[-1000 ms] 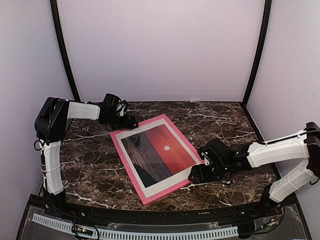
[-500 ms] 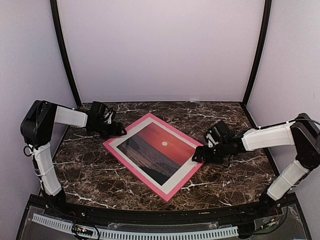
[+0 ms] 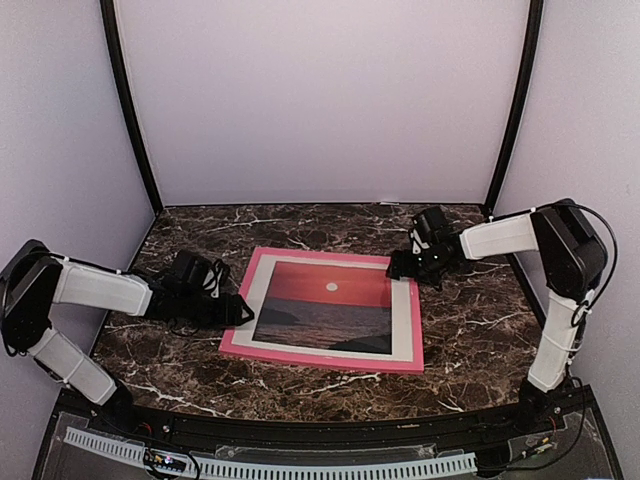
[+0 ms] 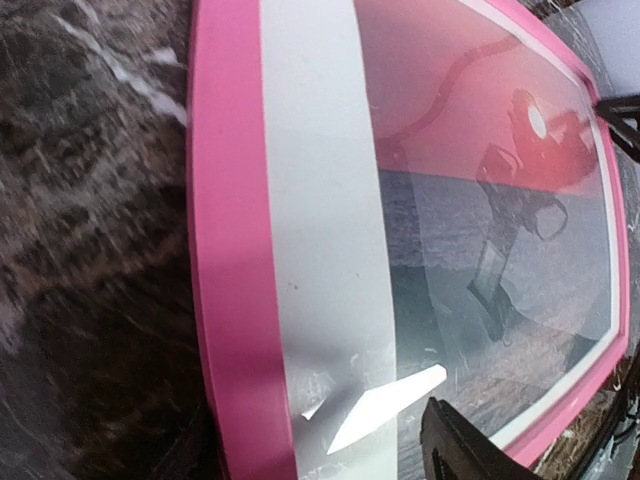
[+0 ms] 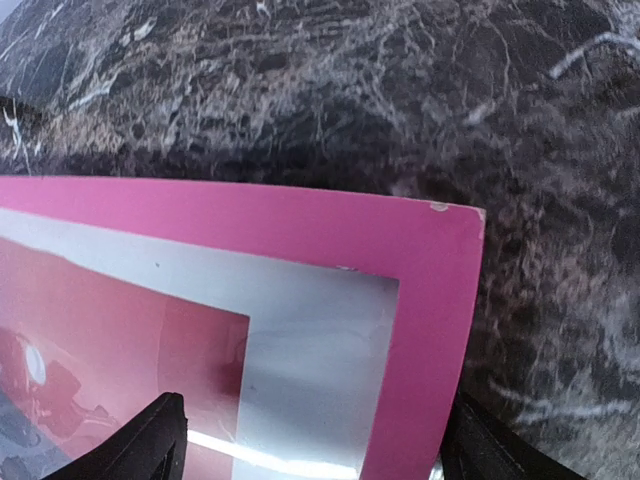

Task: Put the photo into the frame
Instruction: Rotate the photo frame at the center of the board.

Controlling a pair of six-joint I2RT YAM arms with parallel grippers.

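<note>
Seeing photo (image 3: 325,305) in frame (image 3: 320,358) flat on desk (image 3: 470,330), R hand (image 3: 403,272) splayed open over far-right corner, L hand (image 3: 232,312) (grip unclear) at near-left, prob. squaring it.

Right wrist view. The frame (image 5: 300,215) lies flat on the dark marbled bench (image 5: 350,80), with one pink corner at upper right and a small pale mark near its tip. Inside the rail is the white mat (image 5: 310,335), then the photo (image 5: 120,320): red sky, white sun at far left, and a glare streak. On the right tool (image 5: 320,450), the dark fingertips (image 5: 160,440) stand wide apart, one over the photo and one just outside the frame's edge. Contact cannot be told.
</note>
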